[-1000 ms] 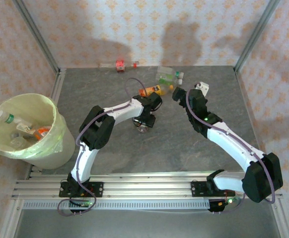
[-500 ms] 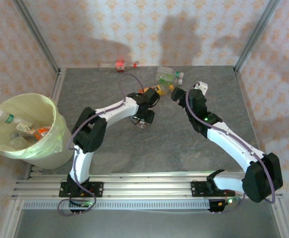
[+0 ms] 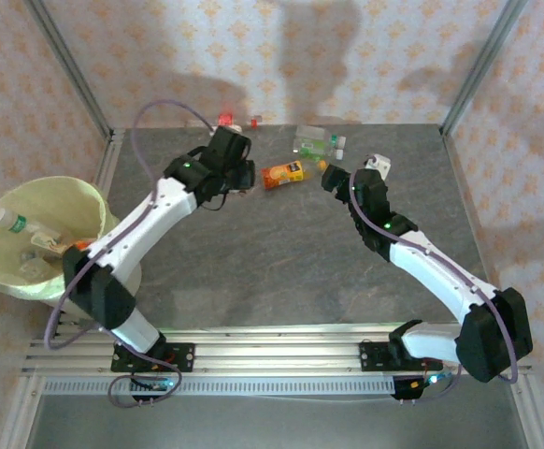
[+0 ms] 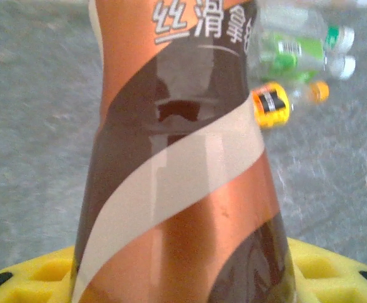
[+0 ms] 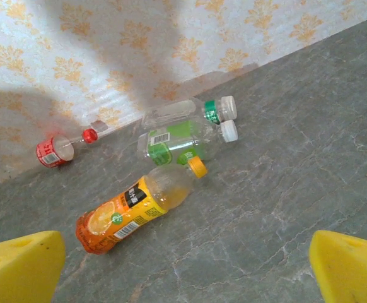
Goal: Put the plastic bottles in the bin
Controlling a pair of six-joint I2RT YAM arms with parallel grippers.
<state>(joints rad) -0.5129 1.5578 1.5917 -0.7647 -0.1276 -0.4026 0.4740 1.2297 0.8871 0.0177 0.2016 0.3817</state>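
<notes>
The left hand [image 3: 242,174] is clenched on a bottle with a brown-and-orange label [image 4: 177,177]. In the left wrist view its long axis runs straight out from the wrist between the yellow pads [image 4: 38,278]. Which end carries the cap cannot be told. The orange bottle [image 3: 286,174] lies on the grey counter [image 3: 281,271] just right of that hand. Its long axis is roughly left to right, with the yellow cap pointing right toward the right hand [image 3: 331,178], whose jaws stand wide apart with nothing between them. Two green-labelled bottles [image 5: 183,144] lie side by side just beyond the orange one, with their caps to the right. A red-labelled bottle [image 3: 225,120] lies along the foot of the far wall [image 3: 281,65]. The bin [image 3: 31,227] stands off the counter's left edge with several bottles [image 3: 10,223] in it. A second ago the left arm was folded over the middle of the counter. It has since lifted the hand up and slightly left and uncovered the orange bottle. The right arm has not moved.
</notes>
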